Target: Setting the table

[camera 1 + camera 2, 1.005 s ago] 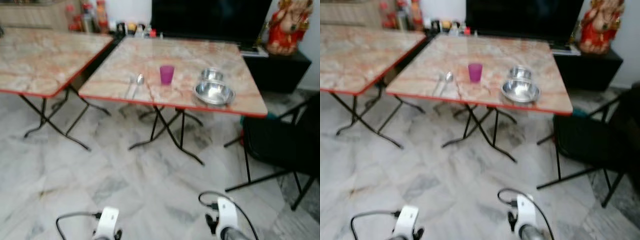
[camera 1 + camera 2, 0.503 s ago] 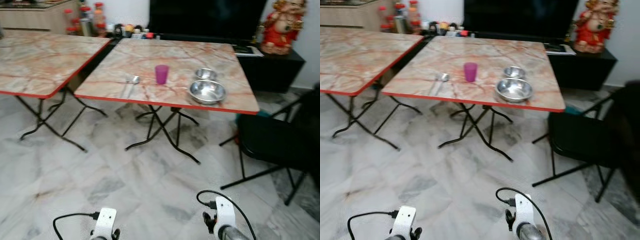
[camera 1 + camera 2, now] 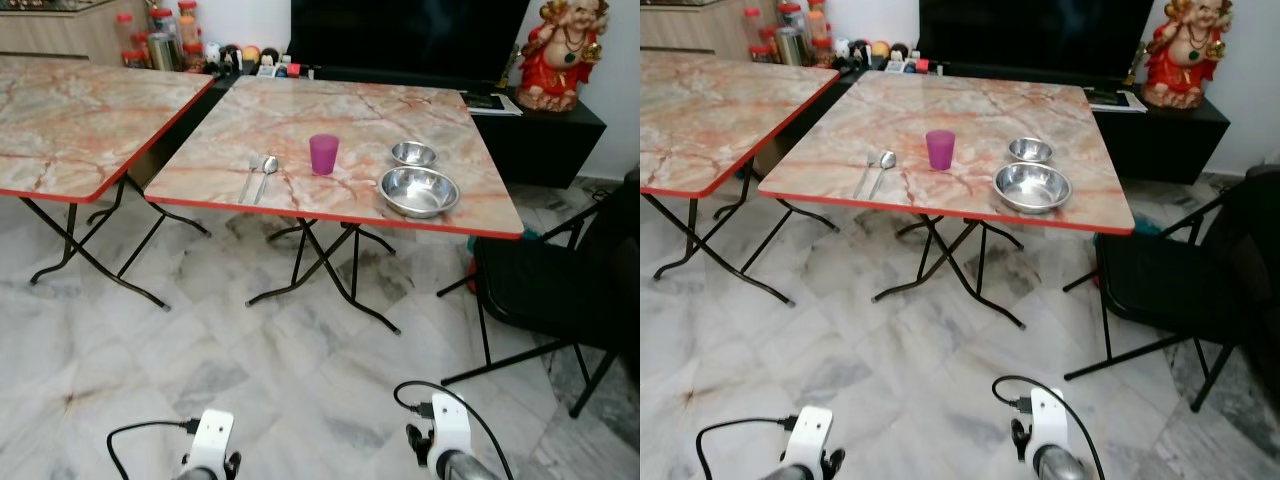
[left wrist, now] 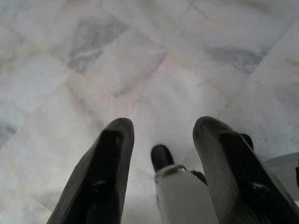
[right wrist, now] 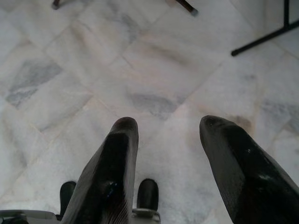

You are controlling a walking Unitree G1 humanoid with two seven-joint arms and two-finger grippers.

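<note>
Nearest the camera, both arms hang low over a pale marble tiled floor. The left gripper points down at the tiles with its two black fingers spread wide and nothing between them. The right gripper hangs the same way, fingers wide apart and empty, above the same floor. Farther ahead stands a folding table with a pink marble-patterned top, a red edge and crossed black legs. Near its front edge, toward the left, a spoon and a second piece of cutlery lie side by side, almost touching. Just to their right a purple cup stands upright. Farther right sits a large steel bowl near the front edge, and a small steel bowl sits just behind it, close by. To the right of the table is a black chair, its seat facing the table. On the left stands a second table of the same kind. Beyond the tables, a dark low cabinet carries a red and gold statue, with a large black screen beside it, and jars and bottles are clustered at the far left.
</note>
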